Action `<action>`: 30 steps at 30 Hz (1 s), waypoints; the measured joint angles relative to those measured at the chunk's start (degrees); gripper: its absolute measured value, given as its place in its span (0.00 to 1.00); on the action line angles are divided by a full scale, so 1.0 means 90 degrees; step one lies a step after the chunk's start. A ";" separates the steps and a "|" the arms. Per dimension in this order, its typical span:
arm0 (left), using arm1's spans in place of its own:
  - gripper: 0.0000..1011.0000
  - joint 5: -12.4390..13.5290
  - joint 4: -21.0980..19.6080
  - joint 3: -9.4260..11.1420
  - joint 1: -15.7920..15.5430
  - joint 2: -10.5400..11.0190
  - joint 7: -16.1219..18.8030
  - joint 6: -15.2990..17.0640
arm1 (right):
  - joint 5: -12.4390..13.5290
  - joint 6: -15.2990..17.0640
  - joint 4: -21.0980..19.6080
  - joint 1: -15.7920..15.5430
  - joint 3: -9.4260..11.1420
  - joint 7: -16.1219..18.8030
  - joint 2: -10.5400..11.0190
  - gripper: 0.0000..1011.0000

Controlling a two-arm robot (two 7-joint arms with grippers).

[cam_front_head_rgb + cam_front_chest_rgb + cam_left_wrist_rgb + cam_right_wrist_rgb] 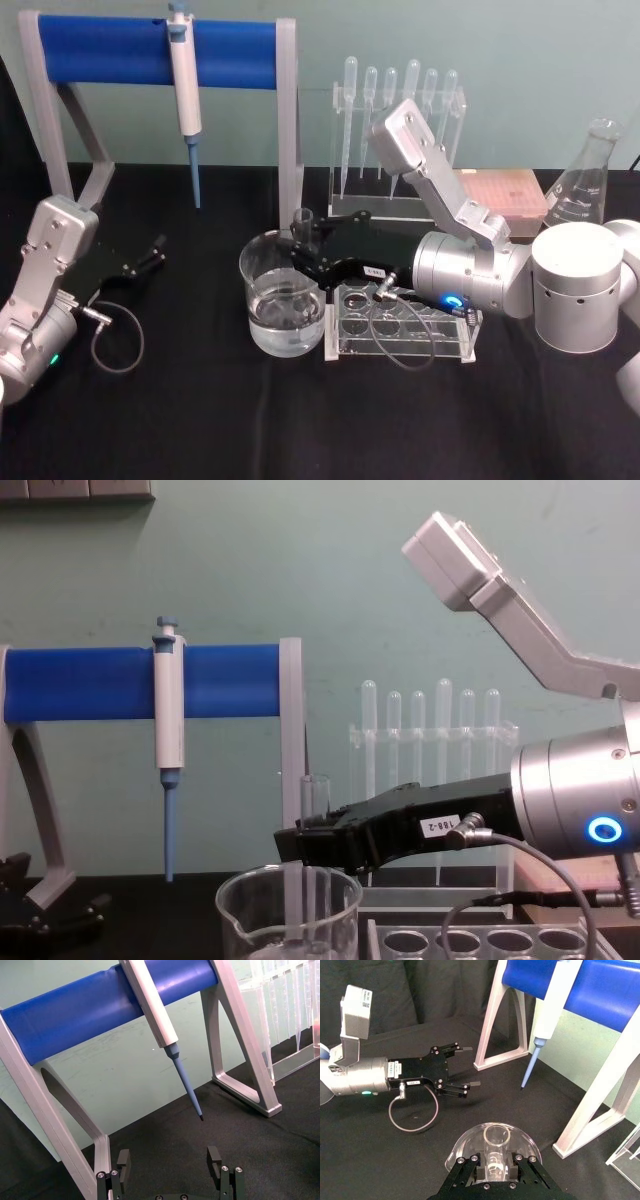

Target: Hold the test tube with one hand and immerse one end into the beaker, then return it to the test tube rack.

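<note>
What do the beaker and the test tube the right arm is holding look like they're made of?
Beaker: looks like clear glass, smooth and glossy; its rim catches highlights and the liquid shows through the wall.
Test tube: also clear, probably glass, thin-walled; the right pincer grips it upright over the beaker. Clear plastic cannot be ruled out.

One test tube (303, 222), one beaker (282, 292), one white pipettor (185, 80), six plastic pipettes (412, 85) in a clear stand, one conical flask (586, 178), one clear tube rack (402, 322), one pink box (500, 200), two grippers: left (152, 253), right (313, 245)
</note>
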 joint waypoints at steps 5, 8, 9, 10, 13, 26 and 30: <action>0.99 0.0000 0.0000 0.0000 0.0000 0.0000 0.0000 0.0000 | 0.0000 0.0000 0.0000 0.0000 0.0000 0.0000 0.0000 0.24; 0.99 0.0000 0.0000 0.0000 0.0000 0.0000 0.0000 0.0000 | 0.0000 0.0000 0.0000 0.0000 0.0000 0.0000 0.0000 0.24; 0.99 0.0000 0.0000 0.0000 0.0000 0.0000 0.0000 0.0000 | 0.0000 0.0000 0.0000 0.0000 0.0000 0.0000 0.0000 0.24; 0.99 0.0000 0.0000 0.0000 0.0000 0.0000 0.0000 0.0000 | 0.0000 0.0000 0.0000 0.0000 0.0000 0.0000 0.0000 0.24; 0.99 0.0000 0.0000 0.0000 0.0000 0.0000 0.0000 0.0000 | 0.0000 0.0000 0.0000 0.0000 0.0000 0.0000 0.0000 0.24; 0.99 0.0000 0.0000 0.0000 0.0000 0.0000 0.0000 0.0000 | 0.0000 0.0000 0.0000 0.0000 0.0000 0.0000 0.0000 0.24; 0.99 0.0000 0.0000 0.0000 0.0000 0.0000 0.0000 0.0000 | 0.0000 0.0000 0.0000 0.0000 0.0000 0.0000 0.0000 0.24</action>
